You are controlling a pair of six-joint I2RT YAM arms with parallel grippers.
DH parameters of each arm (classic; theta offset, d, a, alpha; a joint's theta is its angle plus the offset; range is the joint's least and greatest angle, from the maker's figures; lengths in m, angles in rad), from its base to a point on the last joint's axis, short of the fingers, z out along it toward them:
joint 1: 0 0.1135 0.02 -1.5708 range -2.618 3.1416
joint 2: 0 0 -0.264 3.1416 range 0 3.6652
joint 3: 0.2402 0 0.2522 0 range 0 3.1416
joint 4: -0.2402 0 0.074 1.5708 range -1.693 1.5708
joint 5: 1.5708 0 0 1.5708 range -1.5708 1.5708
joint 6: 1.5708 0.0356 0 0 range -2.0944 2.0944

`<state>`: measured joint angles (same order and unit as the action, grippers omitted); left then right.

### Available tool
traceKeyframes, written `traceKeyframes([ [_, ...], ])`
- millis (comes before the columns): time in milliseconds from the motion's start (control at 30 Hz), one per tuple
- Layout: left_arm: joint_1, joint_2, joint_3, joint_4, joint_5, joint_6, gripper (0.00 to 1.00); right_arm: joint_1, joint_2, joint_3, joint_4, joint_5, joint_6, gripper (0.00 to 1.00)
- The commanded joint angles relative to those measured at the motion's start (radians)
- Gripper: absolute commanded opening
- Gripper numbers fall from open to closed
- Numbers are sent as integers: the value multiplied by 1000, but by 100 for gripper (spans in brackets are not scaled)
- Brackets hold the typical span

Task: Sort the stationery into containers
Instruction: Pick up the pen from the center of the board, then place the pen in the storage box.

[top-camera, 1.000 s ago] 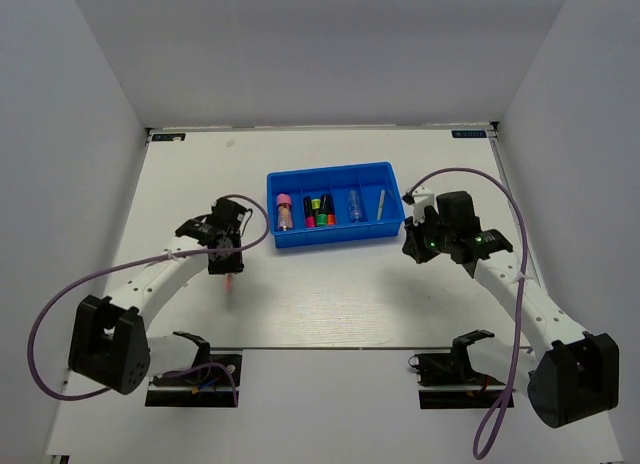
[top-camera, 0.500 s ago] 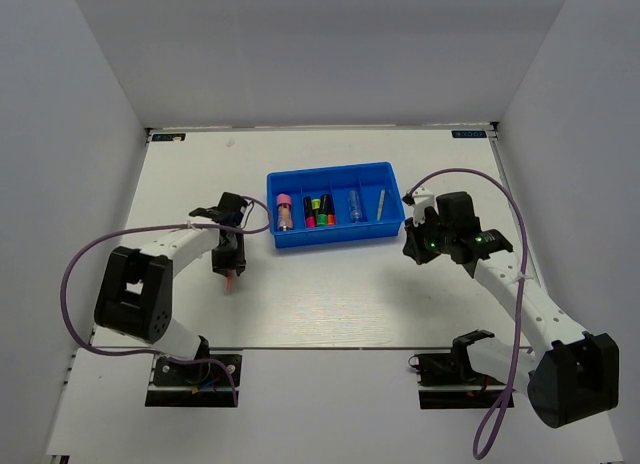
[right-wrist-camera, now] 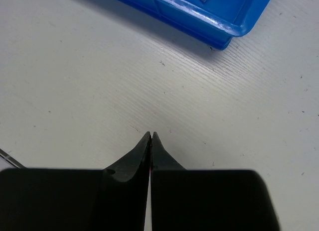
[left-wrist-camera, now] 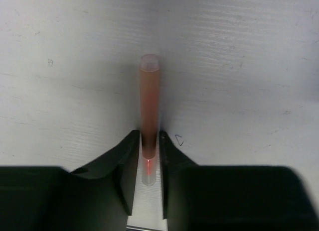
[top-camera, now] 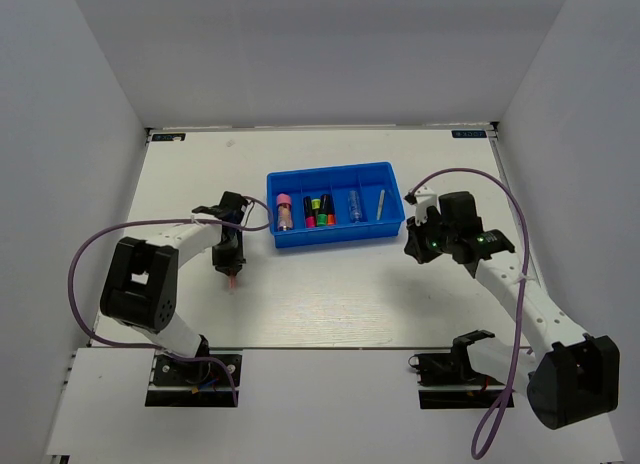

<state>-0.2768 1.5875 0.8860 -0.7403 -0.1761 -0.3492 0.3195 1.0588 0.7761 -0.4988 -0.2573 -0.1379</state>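
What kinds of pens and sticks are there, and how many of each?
Black highlighters in the blue tray: 4, though small here
Tray's pink stick: 1
Held pink stick, in the left gripper: 1
Clear blue-tipped pen: 1
Pale stick: 1
Total: 8

Held pink stick (left-wrist-camera: 149,101): translucent smooth plastic, clearer at the cap end. Left gripper (left-wrist-camera: 148,141) and right gripper (right-wrist-camera: 150,137) both have matt black plastic fingers with a slight sheen on the edges. Blue tray (right-wrist-camera: 219,27) is glossy moulded plastic with highlights on the rim. Table (right-wrist-camera: 75,81) is white and matt, with fine grain lines and small scuffs.
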Motion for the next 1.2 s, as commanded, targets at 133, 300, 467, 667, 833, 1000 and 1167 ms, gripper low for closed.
traceKeyframes([
  [133, 10, 22, 8, 13, -11, -5, 9, -16, -33, 9, 0, -20, 8, 1],
  [300, -18, -56, 42, -22, 35, -46, 1, -26, -42, 11, -9, -43, 0, 77],
  [467, -114, -224, 181, -42, 165, -128, 1, -31, -54, 9, -7, -76, 0, 0],
  [667, -258, -155, 381, 133, 349, -261, 1, -31, -86, -8, 31, -33, 14, 14],
  [833, -331, 95, 559, 410, 493, -393, 1, -33, -91, -11, 32, 10, 23, 27],
  [1000, -343, 397, 810, 668, 627, -553, 1, -37, -115, -23, 57, 108, 37, 36],
  [1167, -360, 570, 981, 682, 630, -580, 1, -56, -125, -31, 65, 124, 35, 34],
])
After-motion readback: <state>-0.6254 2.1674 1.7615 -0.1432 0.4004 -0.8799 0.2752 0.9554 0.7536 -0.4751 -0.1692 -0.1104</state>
